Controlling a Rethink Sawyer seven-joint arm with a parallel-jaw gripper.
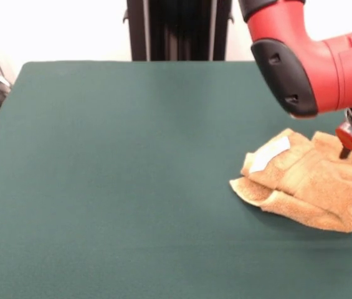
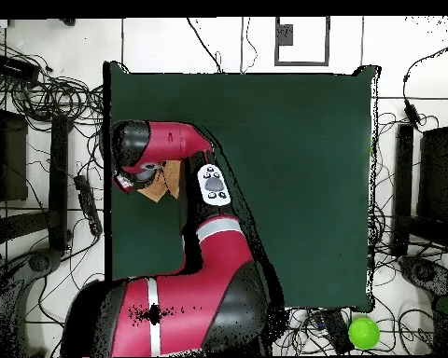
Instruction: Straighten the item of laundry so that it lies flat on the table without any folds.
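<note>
Green table (image 1: 113, 174), arm-shadowed crumpled towel (image 1: 306, 187)

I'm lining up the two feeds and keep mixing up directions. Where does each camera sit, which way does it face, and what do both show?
Front view: sits across the table, facing the robot; the red arm comes in at upper right, its gripper down at the crumpled towel.
Overhead view: above the table, looking straight down, robot base at the bottom; the arm hides most of the towel.
Shared: table, towel, arm; directions are turned half round between them.
</note>
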